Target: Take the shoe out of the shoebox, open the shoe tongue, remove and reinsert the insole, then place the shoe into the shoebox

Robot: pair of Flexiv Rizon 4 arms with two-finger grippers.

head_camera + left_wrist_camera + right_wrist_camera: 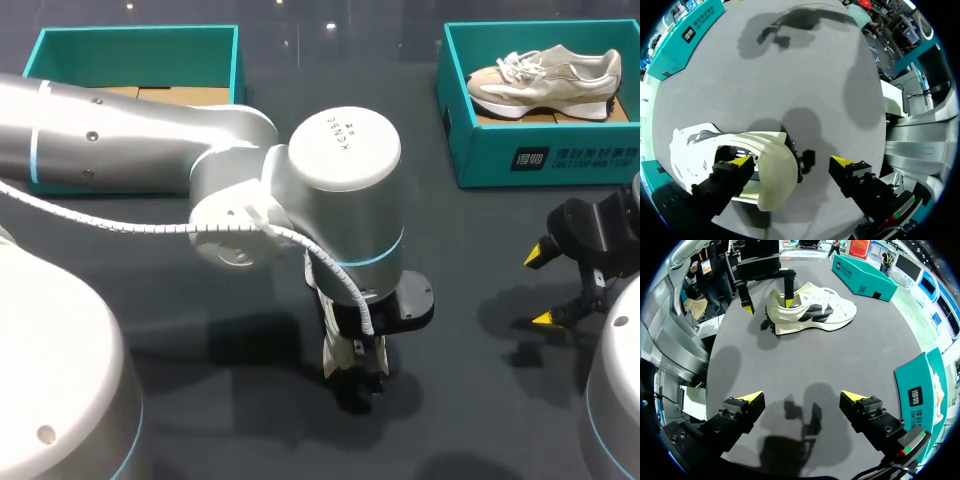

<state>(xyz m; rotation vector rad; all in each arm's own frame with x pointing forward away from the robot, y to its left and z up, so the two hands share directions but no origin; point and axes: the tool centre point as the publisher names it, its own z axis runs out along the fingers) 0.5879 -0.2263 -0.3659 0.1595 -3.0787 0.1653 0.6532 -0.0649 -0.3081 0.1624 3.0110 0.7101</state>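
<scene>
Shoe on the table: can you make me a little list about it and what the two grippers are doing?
shoe: white with black, standing on its sole on the table, outside the boxes
left gripper: open, one finger inside the shoe's heel opening, the other behind the heel, apart from it
right gripper: open, over bare table, away from the shoe
other shoe: in the right box
</scene>
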